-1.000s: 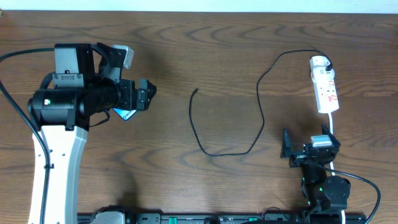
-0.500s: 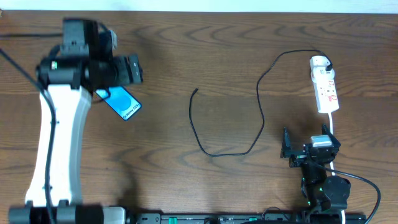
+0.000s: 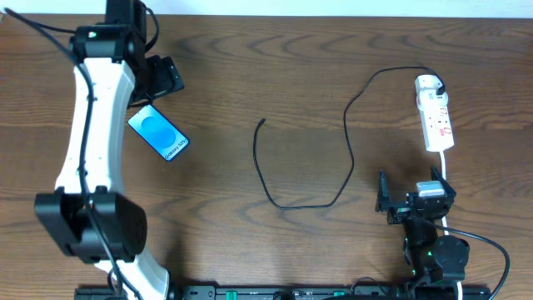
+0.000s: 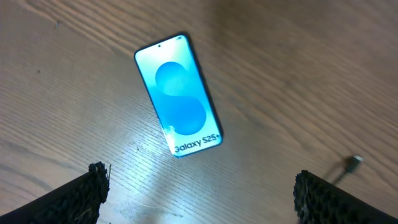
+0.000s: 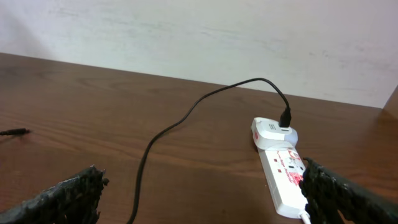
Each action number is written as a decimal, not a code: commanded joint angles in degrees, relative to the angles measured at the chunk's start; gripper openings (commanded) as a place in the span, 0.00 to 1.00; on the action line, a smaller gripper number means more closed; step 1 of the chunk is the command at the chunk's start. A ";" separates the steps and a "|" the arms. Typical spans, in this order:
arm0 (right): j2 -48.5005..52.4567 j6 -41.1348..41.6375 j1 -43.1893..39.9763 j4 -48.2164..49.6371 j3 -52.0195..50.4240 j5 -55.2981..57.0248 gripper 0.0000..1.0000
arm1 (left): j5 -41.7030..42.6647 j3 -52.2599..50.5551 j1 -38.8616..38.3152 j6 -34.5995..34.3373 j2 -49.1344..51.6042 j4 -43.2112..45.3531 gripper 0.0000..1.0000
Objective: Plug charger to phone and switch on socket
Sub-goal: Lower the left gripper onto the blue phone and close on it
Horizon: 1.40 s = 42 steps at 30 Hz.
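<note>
1. The left tool [image 4: 199,186] hangs above a slim, black-edged smartphone [image 4: 179,93] with a bright blue screen. Its two black padded fingers are spread wide and hold nothing.
2. The smartphone lies flat and screen up on the left of the dark wooden tabletop [image 3: 216,67], at an angle.
3. A long, thin black charger cable [image 3: 346,158] loops across the middle. Its small plug tip [image 3: 261,123] lies free, well apart from the smartphone.
4. The cable's far end enters a rounded white adapter [image 3: 428,83] on a narrow white power strip [image 3: 439,125] with red markings, at the right.
5. The right tool [image 5: 202,186] rests near the strip, spread wide and empty.
6. The step in hand is probably steadying the smartphone. It would go best by gripping the long edges, leaving the lettered end clear for the plug tip.
</note>
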 commanded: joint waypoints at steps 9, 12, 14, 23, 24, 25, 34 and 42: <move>-0.31 0.66 0.37 -0.24 -0.09 0.22 0.99 | 0.02 -0.92 3.26 -5.38 10.47 -0.37 0.97; -0.31 0.66 0.37 -0.24 -0.09 0.22 0.99 | 2.10 -1.20 4.96 -5.18 13.09 -0.35 0.97; -0.31 0.66 0.37 -0.24 -0.09 0.22 0.99 | 3.96 -1.22 6.12 -4.15 14.64 -0.15 0.97; -0.31 0.66 0.37 -0.24 -0.09 0.22 0.99 | 13.09 -3.23 9.25 -0.35 18.10 4.31 0.97; -0.31 0.66 0.37 -0.24 -0.09 0.22 0.99 | 13.07 -3.74 9.29 -0.37 18.10 4.87 0.97; -0.31 0.66 0.37 -0.24 -0.09 0.22 0.99 | 13.07 -4.31 9.31 -0.37 18.10 5.38 0.97; -0.31 0.66 0.37 -0.24 -0.09 0.24 0.99 | 12.17 -11.28 9.33 -3.50 18.10 12.70 0.97; -0.31 0.66 0.37 -0.24 -0.09 0.22 0.99 | 10.03 -12.70 9.35 -5.11 18.16 14.53 0.97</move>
